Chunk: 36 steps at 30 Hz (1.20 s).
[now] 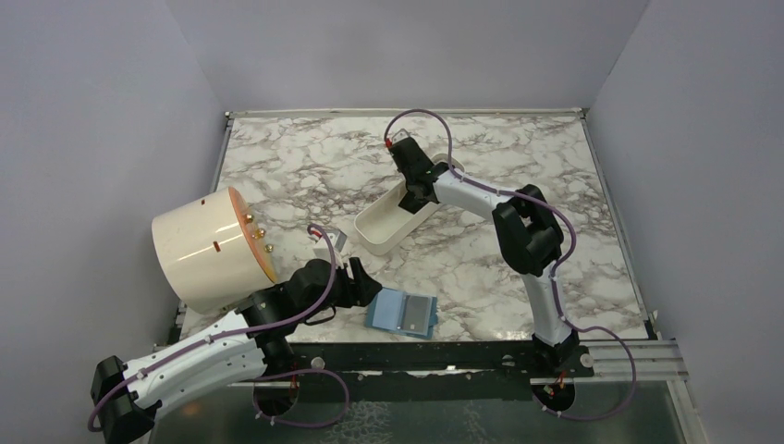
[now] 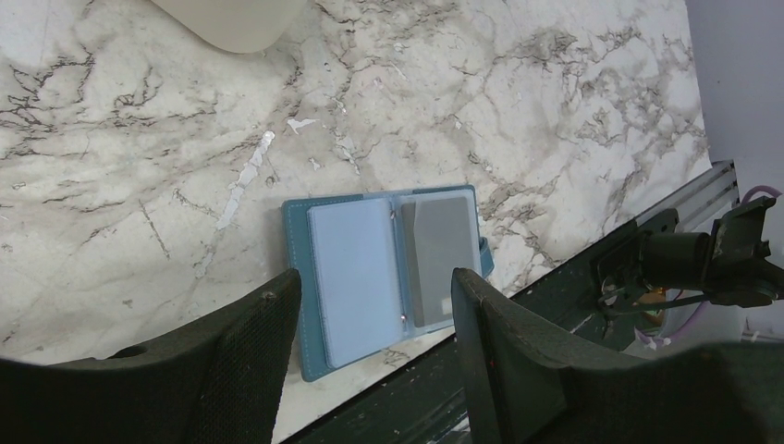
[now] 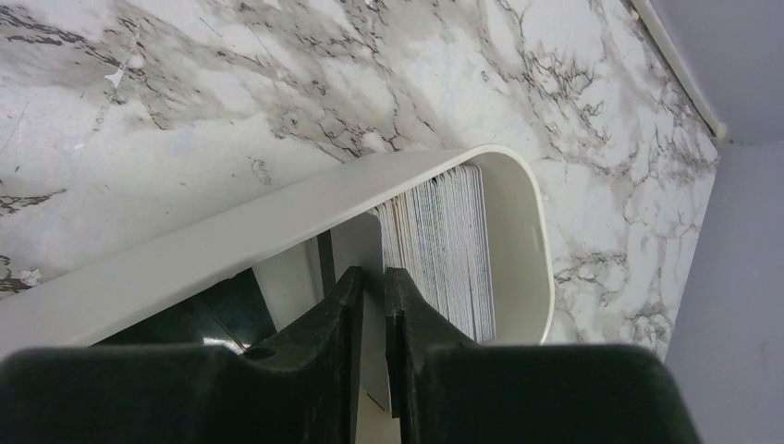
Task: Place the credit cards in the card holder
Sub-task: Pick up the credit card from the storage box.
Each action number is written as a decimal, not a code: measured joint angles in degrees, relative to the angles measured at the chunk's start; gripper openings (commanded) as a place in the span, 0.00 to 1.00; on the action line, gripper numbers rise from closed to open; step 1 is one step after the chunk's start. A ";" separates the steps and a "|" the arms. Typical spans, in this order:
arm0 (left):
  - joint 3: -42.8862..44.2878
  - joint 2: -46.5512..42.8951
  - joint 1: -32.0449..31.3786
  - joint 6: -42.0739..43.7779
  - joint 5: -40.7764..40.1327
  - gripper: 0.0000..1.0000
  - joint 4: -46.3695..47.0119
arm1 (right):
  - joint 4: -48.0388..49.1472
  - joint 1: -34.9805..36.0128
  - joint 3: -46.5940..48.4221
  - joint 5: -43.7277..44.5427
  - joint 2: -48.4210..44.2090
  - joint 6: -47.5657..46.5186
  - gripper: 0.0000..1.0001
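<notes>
The teal card holder [image 1: 399, 313] [image 2: 384, 273] lies open near the table's front edge, with a grey card [image 2: 442, 259] in its right clear pocket. My left gripper [image 1: 363, 282] [image 2: 376, 275] hovers open just above it with nothing between its fingers. Several credit cards [image 3: 444, 240] stand on edge in a stack at the rounded end of a white oblong tray [image 1: 374, 231] [image 3: 527, 213]. My right gripper [image 1: 411, 199] [image 3: 373, 273] reaches down into the tray beside the stack. Its jaws are drawn in to a narrow slit around one pale card [image 3: 373, 324].
A cream drum [image 1: 208, 245] [image 2: 231, 18] lies on its side at the left, close to the left arm. A black rail [image 1: 416, 356] runs along the front edge just below the card holder. Something dark [image 3: 208, 314] lies lower in the tray. Grey walls enclose the table.
</notes>
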 measured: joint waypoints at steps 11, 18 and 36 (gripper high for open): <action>-0.13 1.05 0.00 0.00 0.00 0.63 0.83 | 0.39 0.00 0.07 0.07 -0.02 -0.26 0.05; -1.73 5.84 0.00 -1.29 0.04 0.63 0.92 | 0.46 0.00 0.07 0.02 -0.26 -0.26 0.02; -6.12 9.92 0.00 -4.85 2.95 0.60 3.21 | -1.64 -0.15 -2.47 -6.71 -10.23 2.86 0.01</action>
